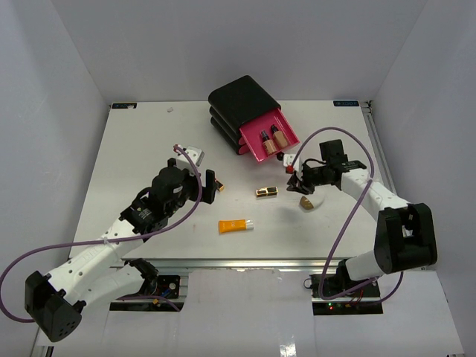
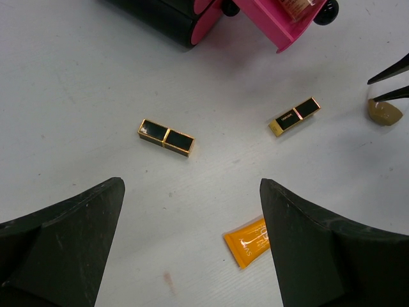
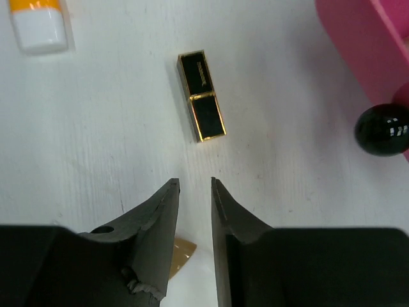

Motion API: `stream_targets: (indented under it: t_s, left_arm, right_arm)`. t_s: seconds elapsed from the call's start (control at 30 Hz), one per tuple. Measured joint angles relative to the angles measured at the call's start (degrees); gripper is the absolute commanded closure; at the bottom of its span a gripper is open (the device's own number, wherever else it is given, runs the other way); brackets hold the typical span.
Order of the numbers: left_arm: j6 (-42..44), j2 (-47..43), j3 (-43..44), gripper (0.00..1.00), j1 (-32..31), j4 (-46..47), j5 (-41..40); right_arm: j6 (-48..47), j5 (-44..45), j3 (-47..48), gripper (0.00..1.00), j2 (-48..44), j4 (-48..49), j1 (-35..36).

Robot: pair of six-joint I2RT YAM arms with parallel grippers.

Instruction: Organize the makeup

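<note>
Two black-and-gold lipstick tubes lie on the table: one [image 2: 166,137] ahead of my left gripper, the other [image 1: 266,192] [image 3: 201,96] [image 2: 294,116] nearer the middle. An orange tube with a white cap [image 1: 235,224] [image 2: 246,242] lies near the front, partly under my left finger. The white-and-brown egg-shaped piece [image 1: 306,201] [image 2: 383,113] [image 3: 182,254] rests on the table under my right gripper [image 1: 300,186] [image 3: 195,182]. Its jaws stand a narrow gap apart, with bare table showing between the tips. My left gripper [image 1: 210,186] [image 2: 192,185] is wide open and empty. Two tan dark-capped bottles [image 1: 271,140] lie in the pink drawer.
The black three-drawer box [image 1: 238,100] stands at the back, its top pink drawer [image 1: 291,140] [image 3: 358,38] pulled out toward my right gripper. A black round drawer knob [image 3: 381,130] is close to the right fingers. White walls enclose the table on three sides.
</note>
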Motion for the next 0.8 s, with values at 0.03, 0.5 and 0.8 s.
stream_targets:
  t_s: [0.03, 0.5, 0.8]
  left_arm:
    - [-0.02, 0.13, 0.00, 0.02, 0.11, 0.00, 0.11]
    - [-0.31, 3.09, -0.01, 0.02, 1.58, 0.33, 0.50]
    - [-0.48, 3.93, -0.04, 0.02, 2.29, 0.33, 0.61]
  right_arm:
    - [-3.21, 0.86, -0.82, 0.63, 0.03, 0.69, 0.00]
    - [-22.50, 19.67, -13.48, 0.55, 10.86, 38.84, 8.05]
    - [-27.43, 26.43, -14.77, 0.50, 16.00, 56.93, 8.52]
